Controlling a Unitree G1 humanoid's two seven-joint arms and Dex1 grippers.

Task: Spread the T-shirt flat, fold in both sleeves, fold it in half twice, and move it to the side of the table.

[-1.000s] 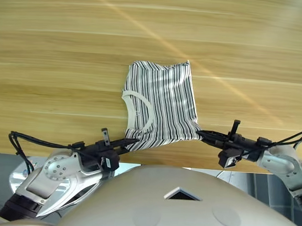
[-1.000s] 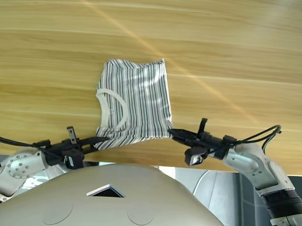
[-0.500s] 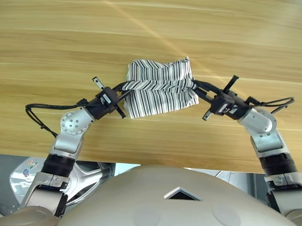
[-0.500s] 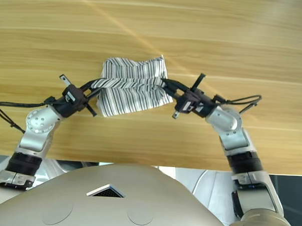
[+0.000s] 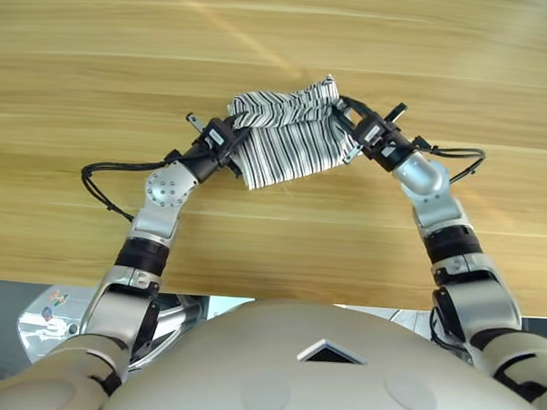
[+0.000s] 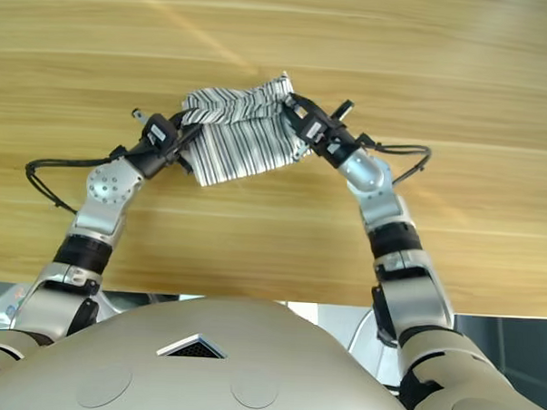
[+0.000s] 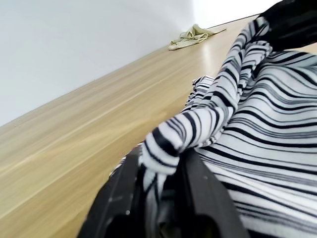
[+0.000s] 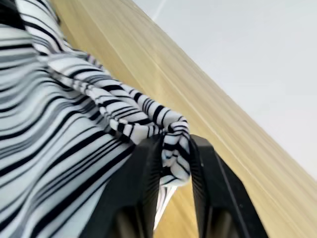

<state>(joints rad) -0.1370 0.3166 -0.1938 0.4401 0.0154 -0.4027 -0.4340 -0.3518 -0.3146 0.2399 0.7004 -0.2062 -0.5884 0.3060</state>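
one striped t-shirt on one table, left hand and right hand each pinching an edge.

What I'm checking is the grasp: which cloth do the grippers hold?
The striped T-shirt, pinched by left gripper and right gripper; the beige cloth lies apart, untouched.

Bright daylight throws a diagonal streak across the table.

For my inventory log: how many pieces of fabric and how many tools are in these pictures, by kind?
striped T-shirt: 1
beige crumpled cloth: 1
tools: 2 (left tool and right tool, each shut on the striped T-shirt)
Total: 4
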